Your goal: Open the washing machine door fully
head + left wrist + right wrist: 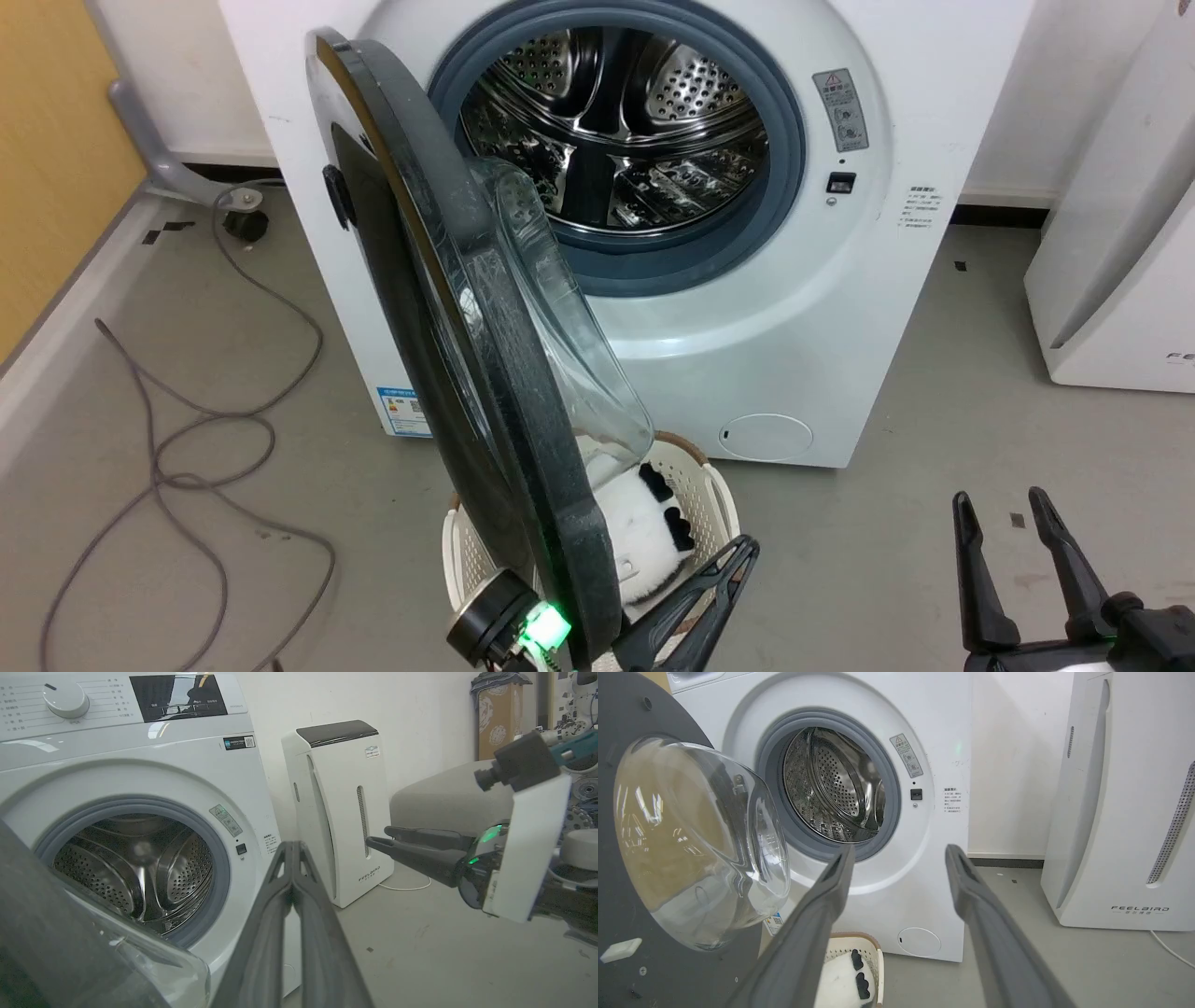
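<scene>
Head view: washing machine door (420, 308) stands partway open, seen almost edge-on. Its hinged side sits at the left of the washing machine (794, 308) front. Its free rim points out toward the robot, at bottom centre of the frame. The disc's long axis, as seen from here, runs from upper left down to lower centre. The glass bowl (560, 345) bulges rightward toward the drum (616, 121), so the inner face is the right-hand one.

Left gripper (745, 546): closed tight, nothing held. It lies just beside the free rim on the inner-face side, so the door is immediately to its left. Contact with the rim: cannot tell. In the left wrist view the closed fingers (261, 933) run up past the bowl's edge, with the door at lower left, but the meeting line is hidden.

Right gripper (999, 504): jaws spread wide, empty, well apart to the right of the door, over the floor.

Judgement:
- The left arm is the nearer one and sits on the correct side.
- The door is not yet fully open, and the swing left to make goes leftward, away from the drum.
- The coming move turns on pressing the inner face near the free rim to the left, following the arc about the hinge side.
- The basket (724, 495) under the rim, holding a white-and-black soft item, sits on the drum side and likely stays out of that swing.
</scene>
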Controlling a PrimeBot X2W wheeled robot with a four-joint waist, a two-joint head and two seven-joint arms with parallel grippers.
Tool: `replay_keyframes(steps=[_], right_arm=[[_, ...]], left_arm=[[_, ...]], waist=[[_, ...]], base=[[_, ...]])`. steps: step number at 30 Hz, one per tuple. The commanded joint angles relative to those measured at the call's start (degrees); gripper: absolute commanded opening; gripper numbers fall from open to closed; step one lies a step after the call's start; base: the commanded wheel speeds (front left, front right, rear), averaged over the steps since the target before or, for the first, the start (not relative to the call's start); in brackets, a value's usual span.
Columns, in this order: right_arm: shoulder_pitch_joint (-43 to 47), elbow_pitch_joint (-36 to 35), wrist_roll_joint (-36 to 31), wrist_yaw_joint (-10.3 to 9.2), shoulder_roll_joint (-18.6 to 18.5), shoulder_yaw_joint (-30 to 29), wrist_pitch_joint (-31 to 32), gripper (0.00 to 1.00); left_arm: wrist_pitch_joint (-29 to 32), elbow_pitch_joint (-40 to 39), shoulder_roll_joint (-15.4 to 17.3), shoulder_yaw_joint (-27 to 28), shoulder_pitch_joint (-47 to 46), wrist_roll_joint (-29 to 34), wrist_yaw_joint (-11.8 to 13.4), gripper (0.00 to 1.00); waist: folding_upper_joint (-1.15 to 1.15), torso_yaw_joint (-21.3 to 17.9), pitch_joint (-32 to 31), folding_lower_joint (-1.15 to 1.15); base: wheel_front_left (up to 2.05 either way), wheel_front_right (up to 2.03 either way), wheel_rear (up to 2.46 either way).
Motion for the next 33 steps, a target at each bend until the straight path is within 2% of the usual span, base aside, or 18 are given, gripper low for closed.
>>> replay_keyframes(steps=[1, 14, 22, 33], right_arm=[[0.1, 0.2, -0.2, 0.05, 0.3, 0.1, -0.2, 1.00], [-0.5, 0.7, -0.6, 0.05, 0.3, 0.2, -0.2, 1.00], [-0.5, 1.0, -0.4, 0.05, 0.3, 0.3, -0.2, 1.00], [-0.2, 1.1, 0.0, 0.05, 0.3, 0.3, -0.2, 1.00]], left_arm=[[-0.3, 1.2, -0.1, -0.1, 0.6, -0.5, 0.1, 0.00], [-0.3, 11.2, 0.0, 3.0, -0.4, -3.8, 3.5, 0.00], [-0.3, 10.4, 2.2, 5.2, 1.4, -4.7, 5.2, 0.00], [-0.3, 6.7, 4.4, 6.4, 5.4, -5.3, 7.2, 0.00]], waist=[[0.00, 0.2, 0.1, 0.00], [0.00, 0.8, 1.1, 0.00], [0.00, 2.9, 0.8, 0.00], [0.00, 8.2, 0.5, 0.00]], base=[[0.00, 0.00, 0.00], [0.00, 0.00, 0.00], [0.00, 0.00, 0.00], [0.00, 0.00, 0.00]])
